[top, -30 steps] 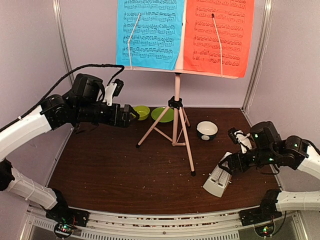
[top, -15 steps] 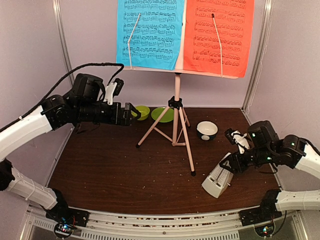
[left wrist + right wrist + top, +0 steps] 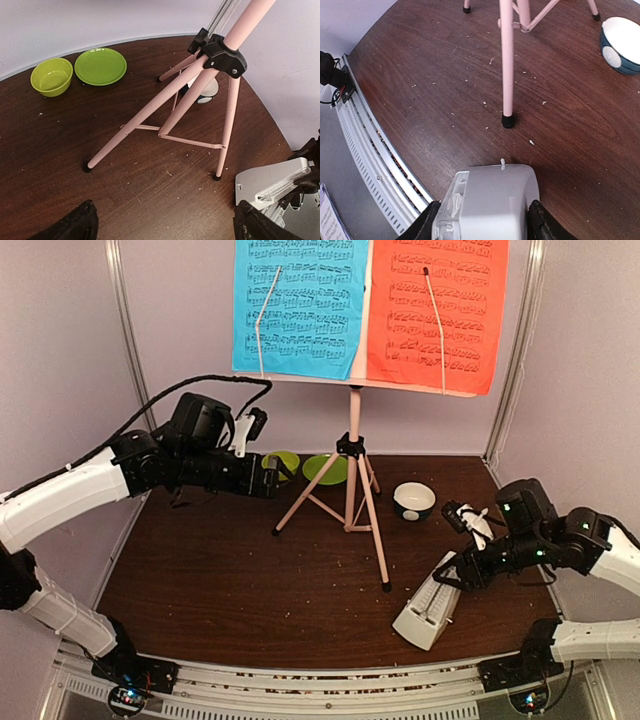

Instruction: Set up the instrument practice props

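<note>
**Metronome gripped at the right, tilted near the front edge**

The right jaws are closed on the sides of the cream metronome (image 3: 425,612). It leans with its base toward the front edge of the counter (image 3: 230,580), close to the slotted rail (image 3: 370,150). Ahead of these jaws is the nearest foot of the pink music stand (image 3: 352,480), with bare wood between. The white-and-dark bowl (image 3: 413,500) sits farther beyond. The left jaws hang wide open and empty, facing the stand's legs. The green bowl (image 3: 51,76) and green plate (image 3: 100,65) lie past them by the back wall. The blue sheet (image 3: 300,305) and red sheet (image 3: 435,310) sit side by side on the stand, high above both jaws.
</note>
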Robot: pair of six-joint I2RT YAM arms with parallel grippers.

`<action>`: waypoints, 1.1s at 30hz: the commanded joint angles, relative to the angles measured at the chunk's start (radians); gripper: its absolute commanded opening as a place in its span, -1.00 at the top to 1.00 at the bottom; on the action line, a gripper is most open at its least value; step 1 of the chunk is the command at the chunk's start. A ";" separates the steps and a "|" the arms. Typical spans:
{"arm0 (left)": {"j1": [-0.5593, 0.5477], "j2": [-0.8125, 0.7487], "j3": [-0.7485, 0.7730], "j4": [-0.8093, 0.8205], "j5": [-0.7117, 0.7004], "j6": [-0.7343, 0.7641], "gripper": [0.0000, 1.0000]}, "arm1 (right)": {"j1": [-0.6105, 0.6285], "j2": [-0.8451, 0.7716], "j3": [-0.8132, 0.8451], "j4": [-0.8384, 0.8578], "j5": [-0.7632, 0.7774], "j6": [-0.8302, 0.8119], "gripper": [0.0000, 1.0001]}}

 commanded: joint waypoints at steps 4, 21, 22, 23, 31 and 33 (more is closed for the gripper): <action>0.005 -0.083 -0.110 0.114 0.014 0.014 -0.91 | 0.022 0.105 0.120 0.134 -0.178 -0.059 0.44; -0.047 -0.246 -0.402 0.268 -0.025 0.065 -0.77 | 0.195 0.516 0.492 0.204 -0.279 -0.381 0.63; -0.054 -0.245 -0.412 0.273 -0.026 0.074 -0.77 | 0.206 0.540 0.507 0.212 -0.284 -0.394 0.63; -0.064 -0.242 -0.419 0.278 -0.024 0.087 -0.76 | 0.212 0.559 0.516 0.225 -0.287 -0.410 0.63; -0.144 -0.176 -0.505 0.392 0.039 0.179 -0.75 | 0.221 0.618 0.543 0.142 -0.271 -0.665 0.64; -0.152 -0.170 -0.572 0.500 0.103 0.187 -0.75 | 0.224 0.608 0.517 0.161 -0.252 -0.685 0.69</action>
